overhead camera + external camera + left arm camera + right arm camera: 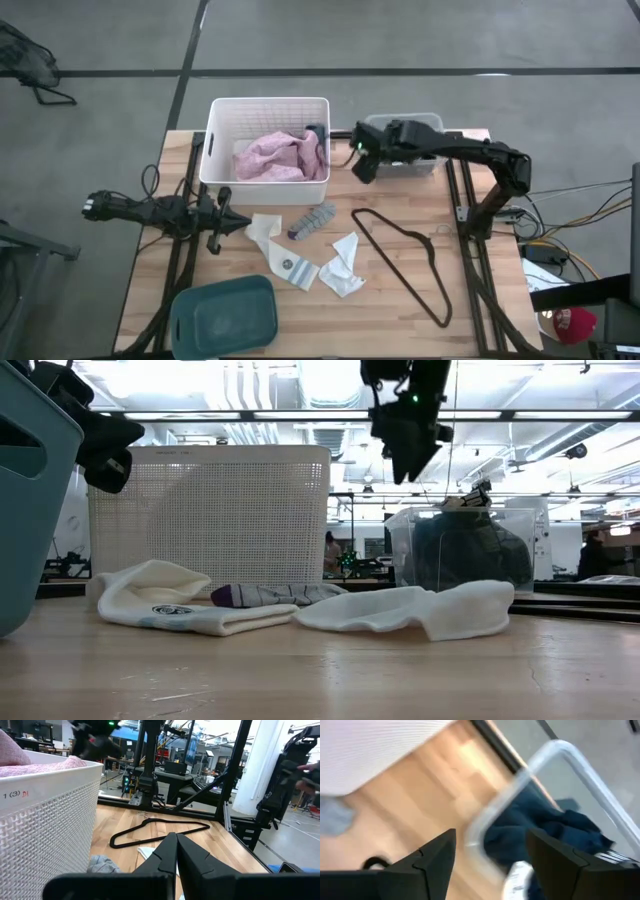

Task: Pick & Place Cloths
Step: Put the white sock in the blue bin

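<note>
A pink garment [268, 155] lies in the white basket [222, 110], with a dark piece [316, 135] at the basket's right wall. Navy garments [555, 830] fill the clear bin [428, 122]. A cream, a grey [313, 217] and a white sock [295, 268] [343, 265] lie flat on the table. My right gripper [362, 162] hangs open and empty, raised over the gap between basket and clear bin. My left gripper [235, 222] is shut, level near the table's left side, pointing at the cream sock.
A thin black wire hanger [405, 260] lies on the table's right half. A teal bin [222, 315] sits at the near left corner. The basket and the clear bin [460, 550] stand along the far edge. Bare wood shows between the socks and the near edge.
</note>
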`<control>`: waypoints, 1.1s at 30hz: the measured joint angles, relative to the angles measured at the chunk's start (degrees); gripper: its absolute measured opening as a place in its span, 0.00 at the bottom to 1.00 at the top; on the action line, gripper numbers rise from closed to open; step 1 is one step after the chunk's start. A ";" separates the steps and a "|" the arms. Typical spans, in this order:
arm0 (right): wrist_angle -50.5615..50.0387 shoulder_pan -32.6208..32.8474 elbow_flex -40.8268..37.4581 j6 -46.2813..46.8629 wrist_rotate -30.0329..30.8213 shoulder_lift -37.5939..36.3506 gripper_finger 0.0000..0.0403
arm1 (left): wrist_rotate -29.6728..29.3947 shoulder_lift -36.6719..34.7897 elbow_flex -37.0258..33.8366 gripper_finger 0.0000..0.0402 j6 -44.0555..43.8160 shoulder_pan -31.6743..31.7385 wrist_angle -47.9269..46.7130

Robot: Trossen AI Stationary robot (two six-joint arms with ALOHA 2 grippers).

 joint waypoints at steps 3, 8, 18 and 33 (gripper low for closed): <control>0.30 5.02 -0.45 0.97 0.54 -0.06 0.61 | 0.02 0.00 0.00 0.03 0.01 0.01 0.00; 5.03 13.63 -4.08 3.57 2.53 -0.07 0.64 | 0.02 0.00 0.00 0.03 0.00 0.01 0.00; 21.72 24.76 -12.26 2.40 6.66 -0.07 0.61 | 0.01 0.00 0.00 0.03 -0.01 0.01 0.00; 43.19 35.82 -21.67 3.16 5.91 -0.05 0.53 | 0.02 0.00 0.00 0.03 0.01 -0.01 0.00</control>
